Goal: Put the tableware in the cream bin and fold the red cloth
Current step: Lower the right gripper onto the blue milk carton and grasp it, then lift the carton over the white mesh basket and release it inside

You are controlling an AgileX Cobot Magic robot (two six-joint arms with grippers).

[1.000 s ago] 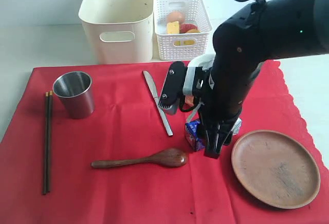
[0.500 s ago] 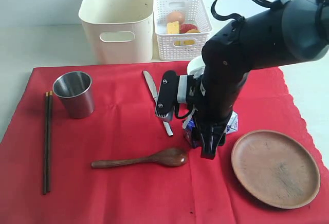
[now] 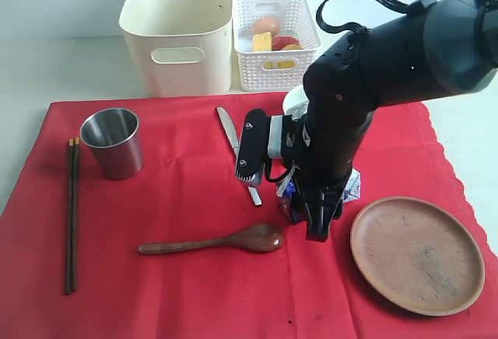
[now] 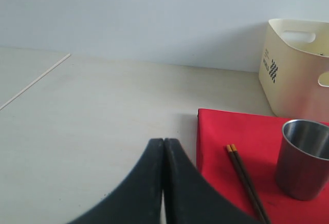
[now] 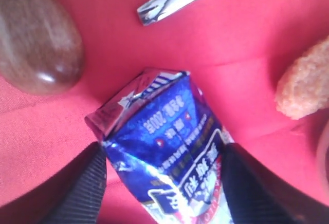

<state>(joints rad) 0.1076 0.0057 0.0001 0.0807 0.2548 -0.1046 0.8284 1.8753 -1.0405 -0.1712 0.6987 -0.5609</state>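
Clearing food first: the right end effector (image 5: 162, 157) is straddling the blue milk carton (image 5: 164, 116), jaws wide, grip unclear. Next, closing firmly and lifting.

The right arm (image 3: 366, 82) stands over the middle of the cloth (image 3: 179, 300), blocking the knife (image 3: 229, 131) and the gap between spoon (image 3: 226, 241) and plate (image 3: 416, 255). Bare cloth lies open between cup (image 3: 113, 143) and knife.

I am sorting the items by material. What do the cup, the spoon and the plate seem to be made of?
Cup: metal, probably steel; brushed grey walls and a bright, reflecting rim.
Spoon: wood, dark brown and polished; a highlight shines on its bowl.
Plate: apparently wood, reddish brown and matte, with faint grain streaks.
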